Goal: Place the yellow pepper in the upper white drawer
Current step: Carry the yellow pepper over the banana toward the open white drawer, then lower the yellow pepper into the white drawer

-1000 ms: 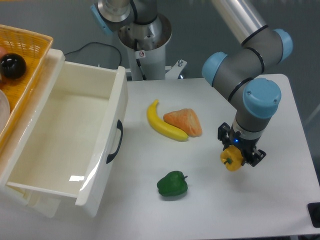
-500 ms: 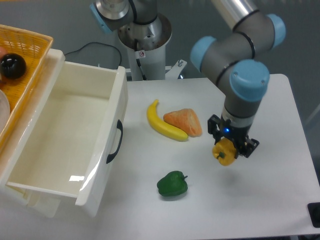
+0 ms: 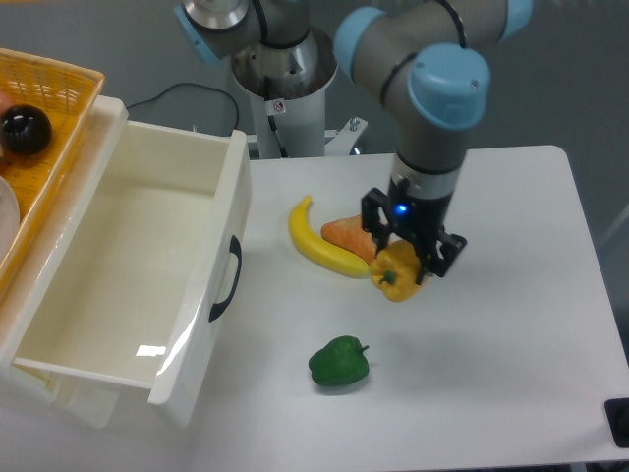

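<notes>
Yellow pepper (image 3: pixel 396 273) is pinched in the hand (image 3: pixel 403 264), lifted clear of the white table (image 3: pixel 511 383), stem side facing down-left. Step in hand, as judged: carry phase, pepper grasped, not yet delivered.

Left to right, relative to the hand:
- Orange woven basket (image 3: pixel 59 84) is seen far left and up, at the frame edge, beyond the drawer; a black ball (image 3: pixel 24 130) is held in it.
- Upper white drawer (image 3: pixel 211 261) is pulled open well to the left; black handle (image 3: pixel 229 279) is on the front wall facing the hand. No contents are seen inside.
- Banana (image 3: pixel 319 245) lies just left of the hand, between it and the drawer.
- An orange wedge-shaped item (image 3: pixel 346 234) is partly hidden behind the hand, touching the banana; its identity cannot be told.
- Green pepper (image 3: pixel 340 362) lies below and slightly left, apart from the hand.

Next move, as judged: travel further left is needed, with enough height kept to clear the banana and the drawer's front wall. The pepper should be released only once over the drawer's interior. Risk: the front wall or handle could be clipped if descent is started too soon.

Surface: plain white, matte tabletop. Room: grey backdrop, arm base (image 3: pixel 285 69) mounted at the rear, a black cable (image 3: pixel 177 93) run behind the drawer.
</notes>
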